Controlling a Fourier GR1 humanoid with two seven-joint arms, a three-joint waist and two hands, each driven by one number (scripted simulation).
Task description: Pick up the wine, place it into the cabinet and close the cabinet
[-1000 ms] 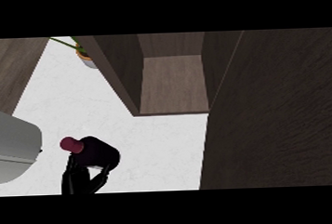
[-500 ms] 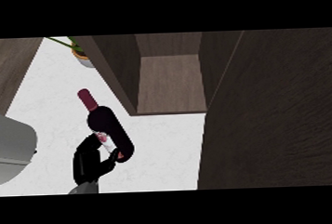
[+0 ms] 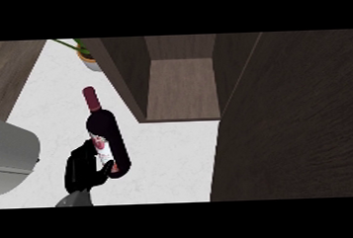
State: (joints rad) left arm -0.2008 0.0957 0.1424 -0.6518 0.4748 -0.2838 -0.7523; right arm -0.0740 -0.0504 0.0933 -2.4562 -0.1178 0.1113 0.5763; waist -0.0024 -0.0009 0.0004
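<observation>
Left hand: grasping the wine bottle, near left.
Wine bottle: neck pointing far.
Cabinet: open, far centre.

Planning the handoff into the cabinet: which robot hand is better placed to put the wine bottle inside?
The left robot hand. Its fingers are already curled round the wine bottle, lifted over the counter just left of the open cabinet. The right robot hand is out of view.

A kitchen is shown by a white marble counter, an open wooden cabinet, and a potted plant.
</observation>
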